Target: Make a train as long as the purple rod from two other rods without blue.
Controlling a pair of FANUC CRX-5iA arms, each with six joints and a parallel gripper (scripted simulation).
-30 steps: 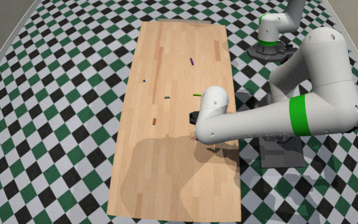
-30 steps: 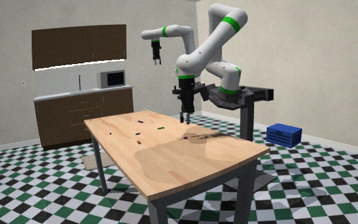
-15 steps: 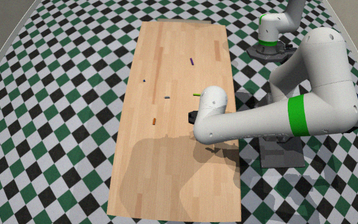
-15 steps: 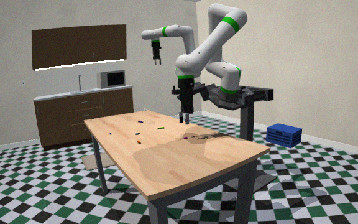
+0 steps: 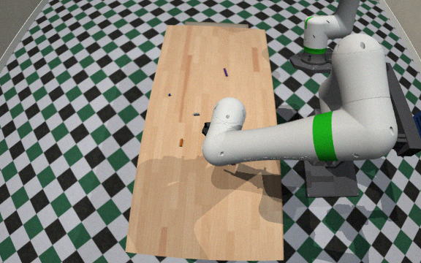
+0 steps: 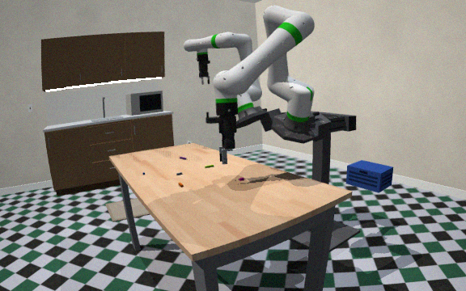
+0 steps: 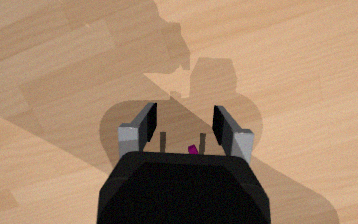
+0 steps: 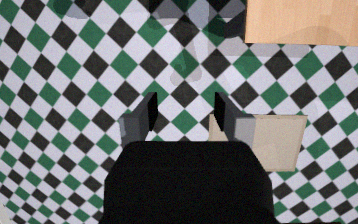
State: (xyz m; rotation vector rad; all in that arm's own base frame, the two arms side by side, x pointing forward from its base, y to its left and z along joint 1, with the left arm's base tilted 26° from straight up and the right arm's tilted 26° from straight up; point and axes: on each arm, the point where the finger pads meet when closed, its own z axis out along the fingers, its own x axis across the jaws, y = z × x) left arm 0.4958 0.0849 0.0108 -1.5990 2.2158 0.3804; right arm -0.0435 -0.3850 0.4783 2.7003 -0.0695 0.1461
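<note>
Magenta, the short rod (image 5: 233, 164) (image 6: 241, 179) (image 7: 193, 149) rests on the tabletop (image 5: 240, 237) (image 6: 233, 226) (image 7: 305, 60), below the left gripper (image 6: 223, 162) (image 7: 184, 115) and, in the exterior view, off to its right. The left wrist view shows it near the black housing, which hides one end; what shows of its long axis leans slightly from the line of the fingers, so a small turn might square the grip. The left gripper is much nearer than the right gripper (image 6: 205, 82) (image 8: 185, 104); both stand wide apart with nothing between their fingers. The rod looks stubby, deep pink-purple and flat-ended. With the orange rod (image 5: 181, 142) (image 6: 180, 184), well apart from it, it should match the purple rod (image 5: 225, 72) (image 6: 183, 158). I'd judge the train unmade, with lining up those two the job in hand.
</note>
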